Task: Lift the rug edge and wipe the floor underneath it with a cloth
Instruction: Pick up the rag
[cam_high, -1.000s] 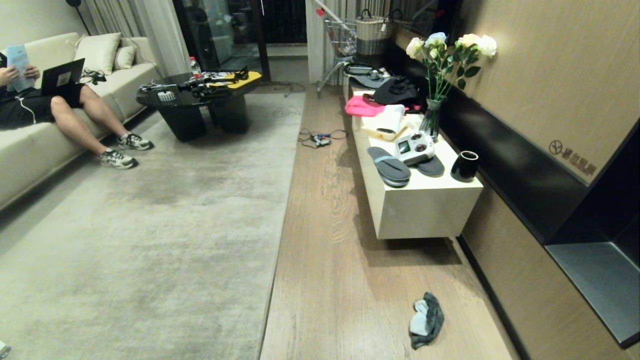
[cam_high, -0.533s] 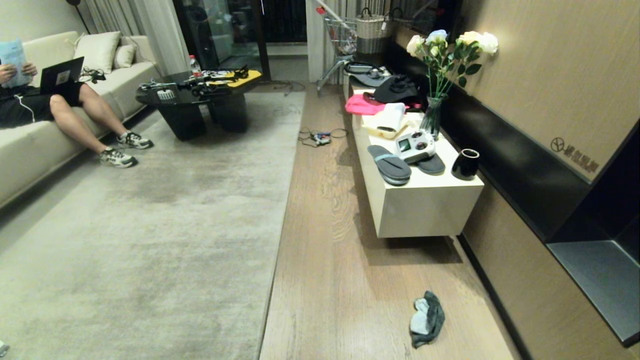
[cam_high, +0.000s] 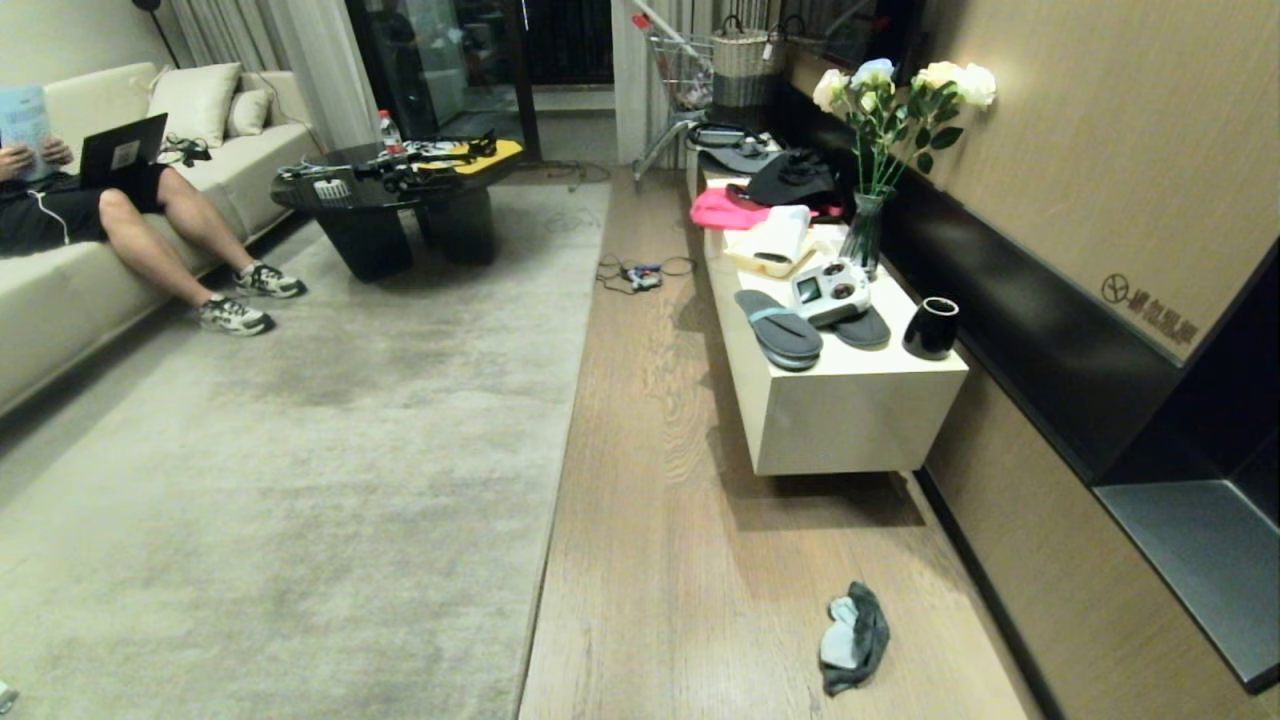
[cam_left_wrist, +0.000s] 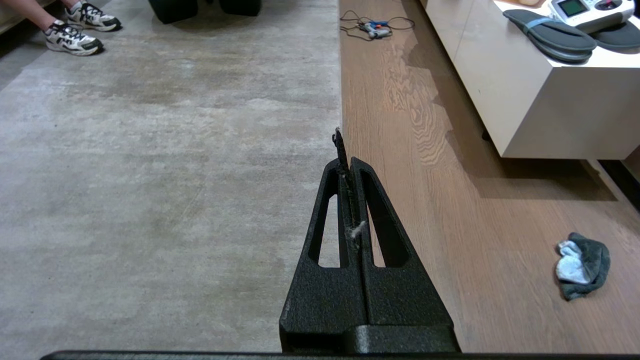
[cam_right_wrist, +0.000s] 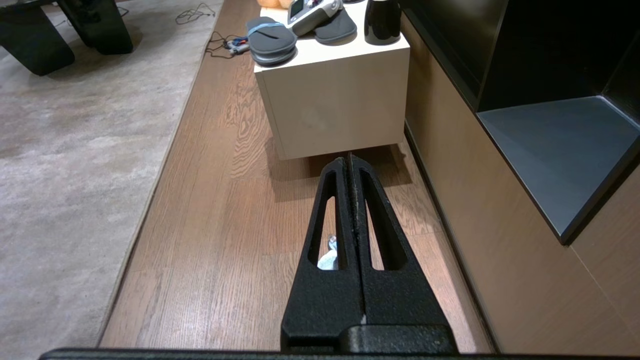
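Note:
The pale rug edge (cam_high: 558, 440) lies flat and runs away from me along the wood floor (cam_high: 650, 520). A small dark grey and pale blue cloth (cam_high: 853, 638) lies crumpled on the floor near the wall, apart from the rug. Neither arm shows in the head view. In the left wrist view my left gripper (cam_left_wrist: 348, 161) is shut and empty, high over the rug edge (cam_left_wrist: 339, 90), with the cloth (cam_left_wrist: 582, 264) off to one side. My right gripper (cam_right_wrist: 349, 160) is shut and empty above the floor; the cloth (cam_right_wrist: 330, 257) peeks through a finger slot.
A low white cabinet (cam_high: 850, 420) with slippers, a remote, a vase and a black cup stands along the right wall. Cables (cam_high: 640, 275) lie on the floor further on. A black coffee table (cam_high: 400, 200) stands on the rug. A person sits on the sofa (cam_high: 60, 290).
The whole head view has shifted very slightly, so the camera moved. The person on the sofa still holds a paper. The cloth and rug lie as before.

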